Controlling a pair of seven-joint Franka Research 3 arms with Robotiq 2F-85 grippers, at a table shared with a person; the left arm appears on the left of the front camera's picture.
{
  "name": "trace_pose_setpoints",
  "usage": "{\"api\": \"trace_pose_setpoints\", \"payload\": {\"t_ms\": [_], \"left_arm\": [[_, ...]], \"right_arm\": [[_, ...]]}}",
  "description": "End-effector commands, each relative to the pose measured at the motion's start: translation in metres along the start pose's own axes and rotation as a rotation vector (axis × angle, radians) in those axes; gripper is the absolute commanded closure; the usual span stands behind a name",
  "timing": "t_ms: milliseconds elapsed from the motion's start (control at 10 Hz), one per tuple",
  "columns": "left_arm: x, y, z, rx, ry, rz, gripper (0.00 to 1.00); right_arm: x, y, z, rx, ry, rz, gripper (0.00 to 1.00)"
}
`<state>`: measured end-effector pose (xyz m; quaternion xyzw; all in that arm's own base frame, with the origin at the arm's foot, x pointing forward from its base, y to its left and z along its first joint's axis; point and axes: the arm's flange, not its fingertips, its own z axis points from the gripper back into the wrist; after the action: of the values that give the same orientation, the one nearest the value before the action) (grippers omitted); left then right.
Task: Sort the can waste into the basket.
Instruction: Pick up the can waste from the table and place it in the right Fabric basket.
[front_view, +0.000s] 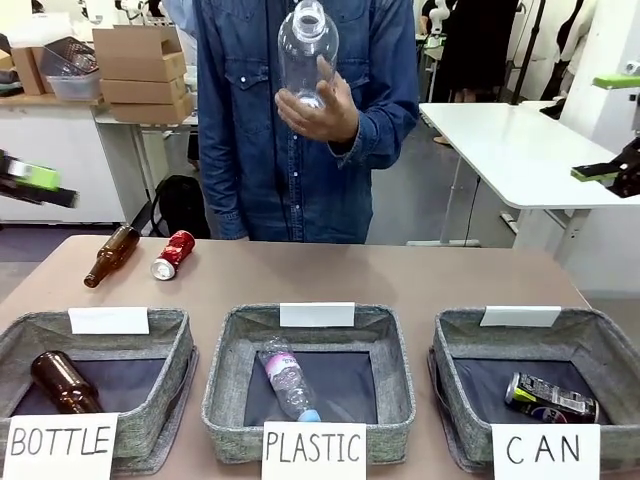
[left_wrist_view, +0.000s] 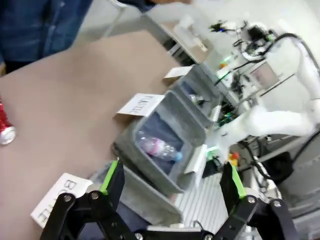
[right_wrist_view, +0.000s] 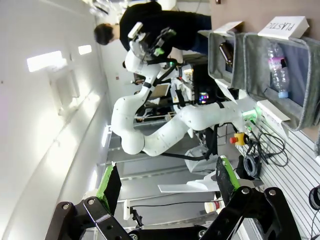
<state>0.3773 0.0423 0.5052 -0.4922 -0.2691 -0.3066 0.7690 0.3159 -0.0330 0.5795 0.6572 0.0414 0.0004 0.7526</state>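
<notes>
1. Table (front_view: 400, 275): brown top, with three grey fabric baskets in a row along its near edge.
2. Person (front_view: 250, 130) in a denim shirt stands at the far side. One raised hand (front_view: 322, 112) holds an empty clear bottle (front_view: 308, 45) upright.
3. CAN basket (front_view: 452, 345), at the right end of the row: the dark can (front_view: 551, 398) lies on its side inside it, on the dark bottom.
4. PLASTIC basket (front_view: 228, 350), in the middle: a plastic bottle (front_view: 288, 378) with a blue cap lies in it.
5. BOTTLE basket (front_view: 30, 330), at the left end: a brown bottle (front_view: 62, 382) lies in it.
6. Left gripper (left_wrist_view: 172, 175): fingers spread wide with nothing between them, held up above the table's left end.
7. Right gripper (right_wrist_view: 165, 172): also spread wide and empty, raised off the table's right side.
8. Loose bottle (front_view: 110, 256), brown glass, lies on the far left of the table.
9. Red can (front_view: 172, 254) lies on its side just beside the loose bottle, outside every basket and well apart from the CAN basket.
</notes>
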Motion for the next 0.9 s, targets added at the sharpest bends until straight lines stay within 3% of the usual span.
{"api": "trace_pose_setpoints", "payload": {"t_ms": [0, 100, 400, 500, 800], "left_arm": [[0.012, 0.013, -0.002, 0.082, -0.03, 0.087, 0.0], [0.015, 0.015, 0.008, 0.089, -0.105, 0.118, 0.0], [0.0, 0.012, 0.067, 0.12, -0.143, 0.167, 0.0], [-0.001, 0.013, 0.061, 0.18, -0.15, 0.152, 0.0], [0.016, 0.045, 0.009, 0.42, -0.036, 0.102, 0.0]], "right_arm": [[0.0, 0.001, 0.004, -0.004, 0.009, 0.022, 0.0], [0.0, 0.001, 0.004, -0.004, 0.009, 0.022, 0.0], [0.0, 0.001, 0.004, -0.004, 0.009, 0.022, 0.0], [0.0, 0.001, 0.004, -0.004, 0.009, 0.022, 0.0], [0.0, 0.001, 0.004, -0.004, 0.009, 0.022, 0.0]]}}
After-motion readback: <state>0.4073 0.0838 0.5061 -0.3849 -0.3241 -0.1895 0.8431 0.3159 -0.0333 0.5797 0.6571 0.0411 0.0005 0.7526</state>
